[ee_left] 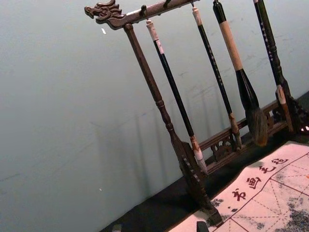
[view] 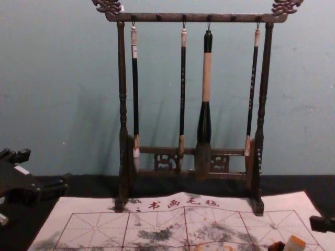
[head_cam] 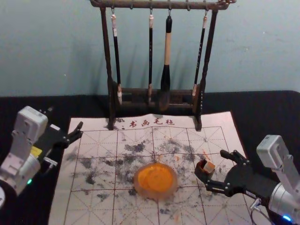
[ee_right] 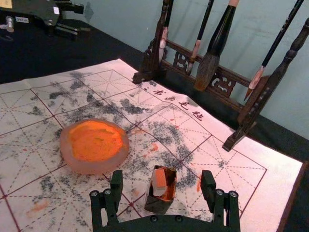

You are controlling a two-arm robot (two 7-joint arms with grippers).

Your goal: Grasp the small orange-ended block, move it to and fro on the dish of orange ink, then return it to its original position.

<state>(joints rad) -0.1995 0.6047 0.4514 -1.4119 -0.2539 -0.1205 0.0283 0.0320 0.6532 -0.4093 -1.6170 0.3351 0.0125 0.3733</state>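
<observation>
Smudged paper mat (head_cam: 96, 152) spread over black cloth (head_cam: 269, 110); pale wall (head_cam: 47, 47) behind. Brushes (head_cam: 167, 51) hung from carved wooden rack (head_cam: 107, 42). Orange ink held in round, translucent dish (head_cam: 161, 193). Orange-ended block (ee_right: 160, 177), seated in small dark box (ee_right: 157, 205), flanked by right gripper (head_cam: 211, 162), spread wide, nothing gripped. Left gripper (head_cam: 75, 133) parked by mat's left edge, parted, empty.

The left arm (head_cam: 16, 166) enters at the left edge of the head view, a green light (head_cam: 29, 181) lit near its wrist; the left tool (head_cam: 78, 131) points forward and inward, its jaws parted. The right arm (head_cam: 286, 199), entering at the lower right, bears a blue light (head_cam: 286, 218); the right tool (head_cam: 215, 169) is directed inward, its two jaws widely separated and roughly parallel in the right wrist view.
</observation>
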